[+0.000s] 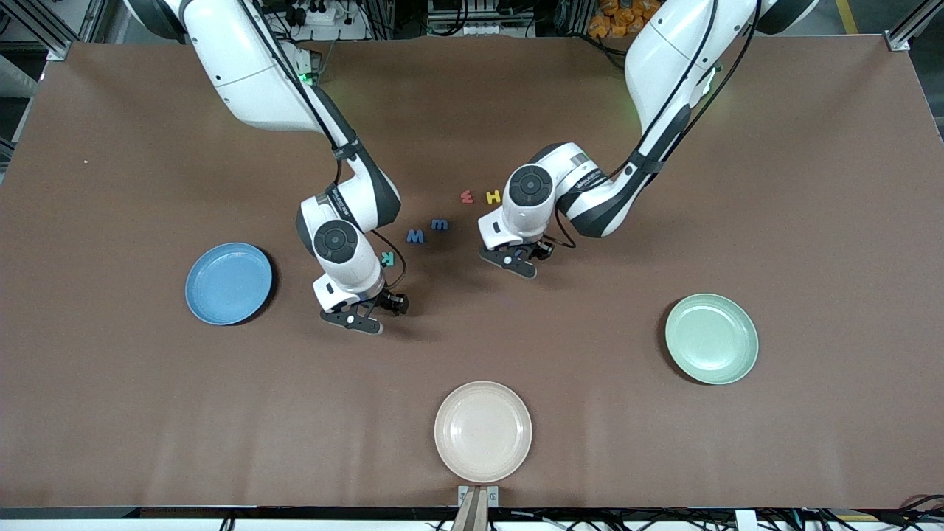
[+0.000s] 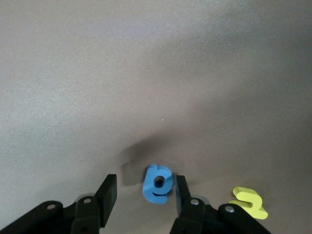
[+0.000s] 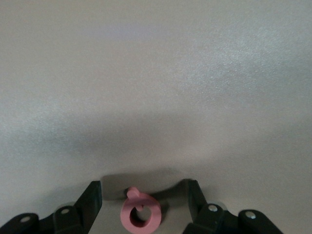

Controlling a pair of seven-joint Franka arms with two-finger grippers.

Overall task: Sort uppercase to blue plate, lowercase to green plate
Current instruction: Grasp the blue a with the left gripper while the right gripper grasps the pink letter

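Front view: both arms low over the brown counter (image 1: 147,413), round light-blue plastic plate (image 1: 228,284) and pale mint-green plate (image 1: 712,338) empty. Left wrist view: left gripper (image 2: 144,200) open around the small blue rounded foam letter (image 2: 158,183). Right wrist view: right gripper (image 3: 144,202) open astride the pink foam Q (image 3: 140,215). Grasping step; next, pinch and lift

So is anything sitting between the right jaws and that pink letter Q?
Nothing visible. The small pink foam letter Q lies flat on the brown table, in the gap between the right gripper's open jaws.

We saw a matt brown cloth-like bench (image 1: 147,413), three smooth, faintly glossy round plastic plates, light-blue (image 1: 228,284), pale green (image 1: 712,338) and cream (image 1: 483,431), and matt foam letters, blue (image 2: 158,183) and pink (image 3: 140,215).
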